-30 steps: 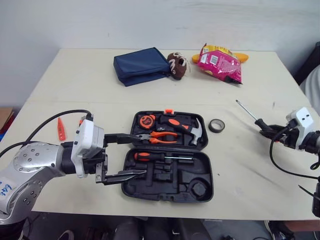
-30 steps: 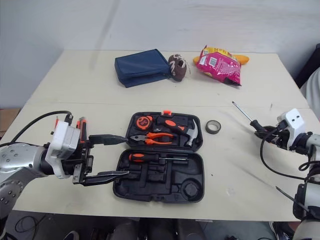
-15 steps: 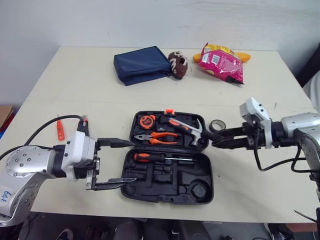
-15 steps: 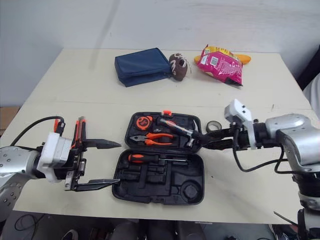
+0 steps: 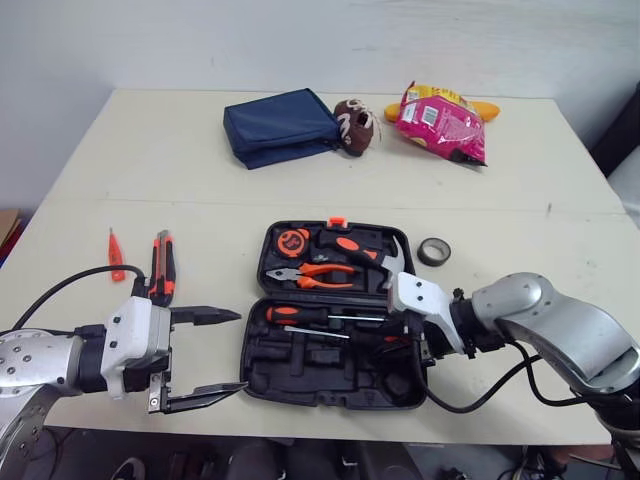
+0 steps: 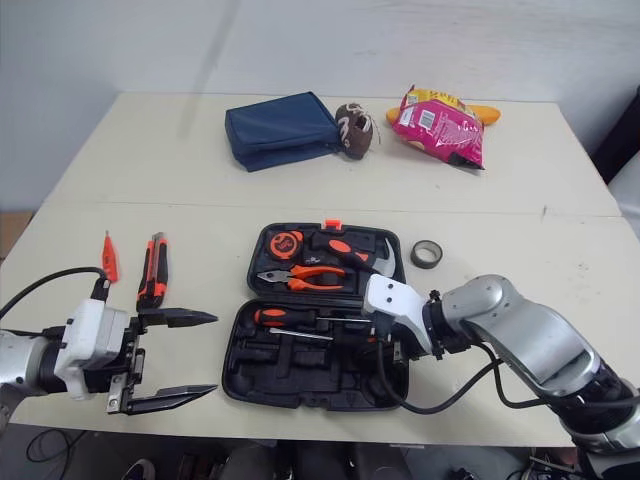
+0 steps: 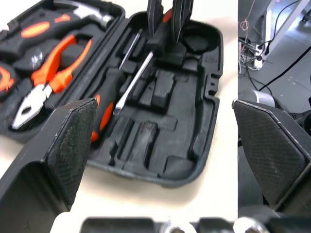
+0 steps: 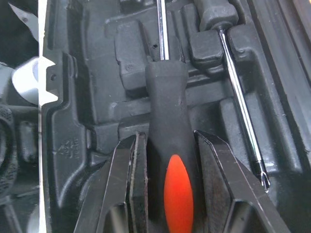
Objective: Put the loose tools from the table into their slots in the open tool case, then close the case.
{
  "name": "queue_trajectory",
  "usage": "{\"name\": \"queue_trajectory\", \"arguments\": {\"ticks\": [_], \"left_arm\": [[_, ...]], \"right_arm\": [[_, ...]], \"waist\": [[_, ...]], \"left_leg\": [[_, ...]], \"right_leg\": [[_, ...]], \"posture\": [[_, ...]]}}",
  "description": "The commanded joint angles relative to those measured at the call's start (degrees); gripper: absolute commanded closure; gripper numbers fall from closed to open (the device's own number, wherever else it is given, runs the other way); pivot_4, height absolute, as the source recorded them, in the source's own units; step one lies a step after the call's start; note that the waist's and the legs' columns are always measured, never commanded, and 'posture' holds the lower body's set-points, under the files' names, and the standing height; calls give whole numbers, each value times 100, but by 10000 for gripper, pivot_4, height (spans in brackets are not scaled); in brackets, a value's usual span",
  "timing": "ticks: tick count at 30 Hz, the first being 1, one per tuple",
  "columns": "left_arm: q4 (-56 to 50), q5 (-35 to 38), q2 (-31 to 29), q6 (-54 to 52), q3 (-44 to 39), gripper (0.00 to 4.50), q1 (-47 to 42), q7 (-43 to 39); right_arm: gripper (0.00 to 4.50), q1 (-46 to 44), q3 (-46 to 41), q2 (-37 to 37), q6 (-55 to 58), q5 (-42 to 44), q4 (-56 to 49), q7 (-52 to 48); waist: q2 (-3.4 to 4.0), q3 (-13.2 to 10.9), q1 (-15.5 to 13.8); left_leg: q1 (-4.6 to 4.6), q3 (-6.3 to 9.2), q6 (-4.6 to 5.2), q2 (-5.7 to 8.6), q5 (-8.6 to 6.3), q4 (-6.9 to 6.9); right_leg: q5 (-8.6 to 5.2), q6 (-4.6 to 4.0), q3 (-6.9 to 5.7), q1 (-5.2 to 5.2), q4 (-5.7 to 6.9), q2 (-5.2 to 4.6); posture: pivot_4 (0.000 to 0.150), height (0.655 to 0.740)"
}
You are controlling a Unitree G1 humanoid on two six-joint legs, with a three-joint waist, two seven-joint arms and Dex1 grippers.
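My left pincer [image 5: 240, 350] is hanging spread and empty by the tool case's [image 5: 300, 385] near corner. My right pincer [image 8: 167, 145] is clamping a screwdriver [image 8: 167, 111] low over the lower tray. Released askew of its groove, it could ride up and block the lid. Beyond, the utility knife [image 5: 162, 266] and tape roll [image 5: 433, 251] are lying loose.

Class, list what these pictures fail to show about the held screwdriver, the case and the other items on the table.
- End of the screwdriver handle: right wrist view, cut off by the picture's edge behind the right tool.
- Whether it sits fully in its slot in the case: eye views, the right arm covers that spot.
- Print on the bag: eye views, too small to read.
- What the orange item is: eye views, too small.
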State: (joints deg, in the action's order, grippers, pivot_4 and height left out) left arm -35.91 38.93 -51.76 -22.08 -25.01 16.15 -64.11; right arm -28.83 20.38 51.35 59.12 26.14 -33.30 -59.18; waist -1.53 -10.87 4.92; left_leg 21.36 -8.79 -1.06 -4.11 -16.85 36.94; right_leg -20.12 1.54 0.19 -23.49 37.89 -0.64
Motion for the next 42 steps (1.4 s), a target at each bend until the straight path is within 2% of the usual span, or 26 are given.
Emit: {"name": "queue_trajectory", "arguments": {"ticks": [1,5,20,36,42], "left_arm": [[-169,94,-32,-40,-288,0,172,-48],[-221,133,-7,-111,-332,0,192,44],[-278,151,7,-259,-208,0,37,201],[-333,180,36,-289,-110,0,13,262],[-323,168,35,-260,-97,0,16,283]], "right_arm": [[34697,-231,231,-73,-294,-230,-28,34],[34697,-420,493,-32,-648,-523,203,-78],[34697,-532,506,177,-780,-730,443,-345],[34697,-588,351,-160,-91,-512,508,-63],[34697,-620,487,-6,-112,-576,505,-152]], "waist": [[0,0,4],[-1,0,-10],[-5,3,-11],[-22,13,-1],[-22,13,-9]], "left_leg": [[0,0,0,0,0,0],[-3,0,0,0,1,1],[-4,0,6,1,-2,5],[-10,0,7,-1,0,9],[-10,0,7,-1,1,9]], "right_leg": [[0,0,-1,0,0,1],[0,-3,-1,1,4,1],[1,-5,-1,3,5,-2],[6,-12,-2,8,11,-2],[7,-14,-4,8,13,-2]], "posture": [[1500,7400],[1500,7400],[1500,7400],[1500,7400],[1500,7400]]}}
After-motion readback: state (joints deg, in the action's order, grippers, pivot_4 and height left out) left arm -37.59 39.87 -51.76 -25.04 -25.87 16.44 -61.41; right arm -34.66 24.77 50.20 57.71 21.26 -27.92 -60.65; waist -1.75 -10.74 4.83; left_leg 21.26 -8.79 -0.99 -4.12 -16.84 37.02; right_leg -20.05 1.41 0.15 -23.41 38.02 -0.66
